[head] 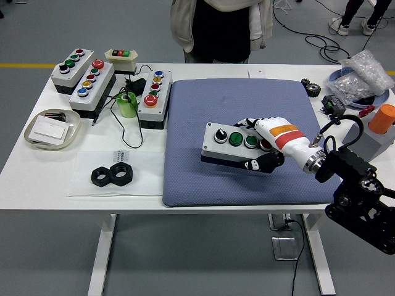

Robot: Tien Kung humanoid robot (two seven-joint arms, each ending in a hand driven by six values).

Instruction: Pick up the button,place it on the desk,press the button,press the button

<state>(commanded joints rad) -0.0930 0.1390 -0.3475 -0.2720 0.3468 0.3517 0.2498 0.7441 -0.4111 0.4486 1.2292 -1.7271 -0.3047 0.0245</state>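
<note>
Head view: right hand is gripping the grey button box by its right end, fingers wrapped around it, holding it over the blue mat's middle.

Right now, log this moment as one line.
right hand: shut on button box | box: over blue mat, near centre | left arm: not in view | person: far side

White-shelled right hand with black finger joints and an orange band near the wrist, right of frame centre. Silver wrist collar behind it, then a bulky black arm with round joint housings and a thin black cable looping above, lower right. Cream jacket over dark clothing on the person, top centre.
</note>
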